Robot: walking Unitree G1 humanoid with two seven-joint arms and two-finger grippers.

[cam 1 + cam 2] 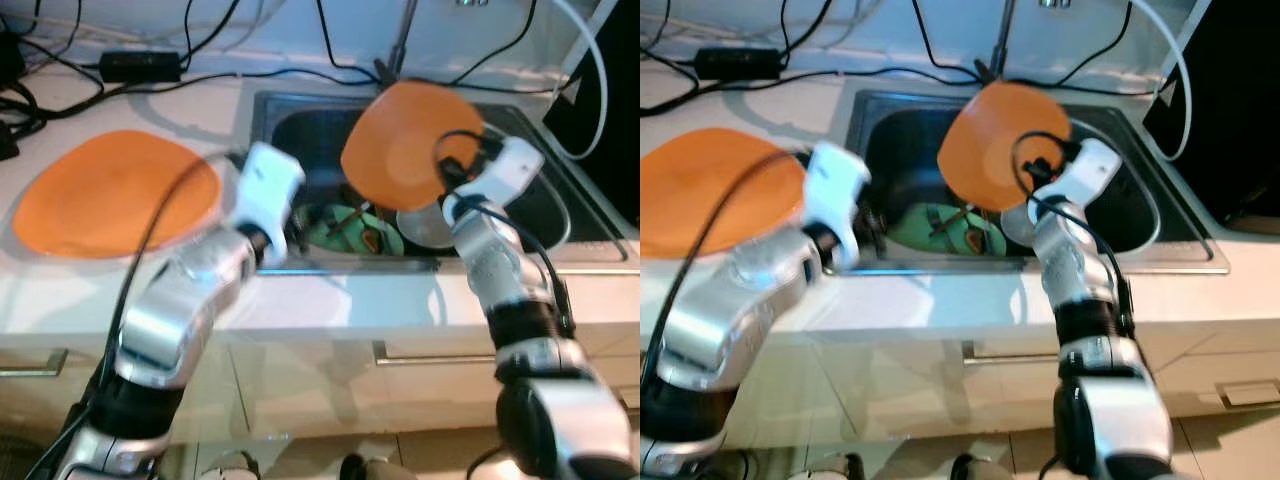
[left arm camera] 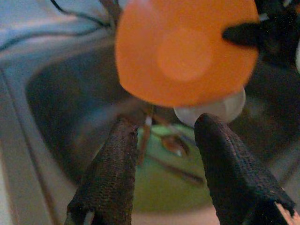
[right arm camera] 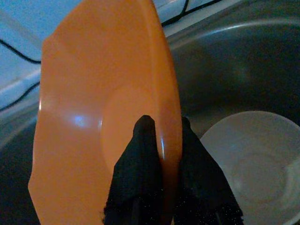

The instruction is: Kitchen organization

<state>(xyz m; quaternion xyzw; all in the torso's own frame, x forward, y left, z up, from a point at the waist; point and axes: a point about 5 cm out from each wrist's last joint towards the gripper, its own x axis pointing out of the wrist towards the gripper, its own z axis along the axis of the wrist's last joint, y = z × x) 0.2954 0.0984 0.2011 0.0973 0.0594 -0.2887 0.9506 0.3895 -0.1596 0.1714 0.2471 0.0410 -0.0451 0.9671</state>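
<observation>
My right gripper (image 3: 161, 140) is shut on the rim of an orange plate (image 1: 405, 140), holding it tilted up above the steel sink (image 1: 300, 125). A second orange plate (image 1: 115, 190) lies flat on the white counter to the left of the sink. My left gripper (image 2: 161, 136) is open with nothing between its fingers, at the sink's front left edge, pointing into the basin. Below the held plate a green plate (image 1: 340, 230) with cutlery on it and a white bowl (image 3: 253, 164) rest on the sink bottom.
Black cables and a power brick (image 1: 140, 65) run along the back of the counter (image 1: 60, 100). A faucet stem (image 1: 400, 40) rises behind the sink. White cabinet drawers with a handle (image 1: 430, 350) lie below the counter front.
</observation>
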